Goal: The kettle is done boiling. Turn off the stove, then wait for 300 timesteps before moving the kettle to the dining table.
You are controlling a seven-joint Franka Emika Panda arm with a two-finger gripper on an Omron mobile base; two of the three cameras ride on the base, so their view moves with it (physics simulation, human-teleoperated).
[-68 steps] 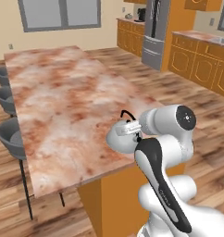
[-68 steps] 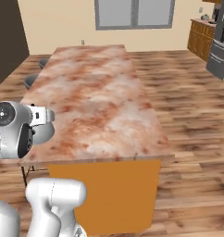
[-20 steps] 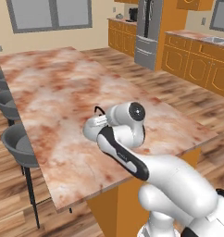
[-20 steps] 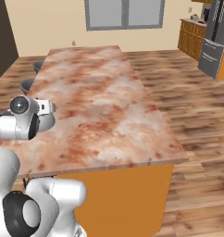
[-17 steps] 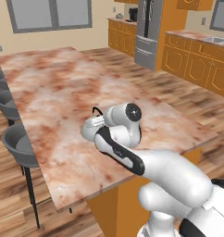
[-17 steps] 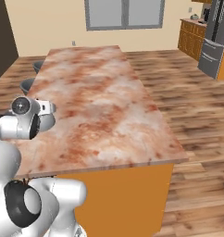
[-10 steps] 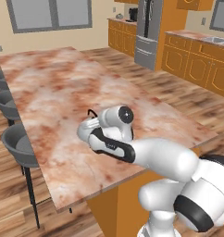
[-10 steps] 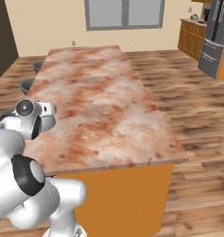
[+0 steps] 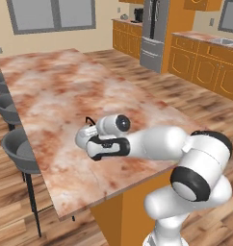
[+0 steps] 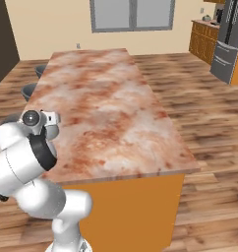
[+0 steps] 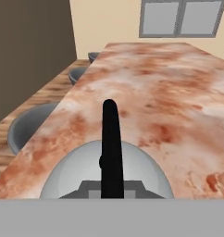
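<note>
The silver-white kettle [image 9: 81, 139] hangs low over the dining table [image 9: 56, 86], close to the long edge where the stools stand. My gripper [image 9: 93, 129] is shut on its thin black arched handle [image 11: 111, 139]. In the hand view the kettle's dome [image 11: 72, 176] sits right under the gripper [image 11: 111, 190], with the marbled tabletop [image 11: 178, 92] stretching away beyond it. I cannot tell whether the kettle's base touches the stone. In the right base view my hand [image 10: 40, 120] reaches over the table's left edge [image 10: 47, 93]. The stove is out of view.
Grey stools [image 9: 22, 149] [image 11: 30, 125] line the table's left side. A steel fridge [image 9: 154, 29] and orange cabinets [image 9: 205, 62] stand at the back right, across the wood floor [image 9: 186, 101]. A window [image 10: 131, 15] is on the far wall.
The arm has stretched forward and dropped, carrying the kettle left toward the stool-side edge and lower over the table. The gripper stayed shut on the handle.
</note>
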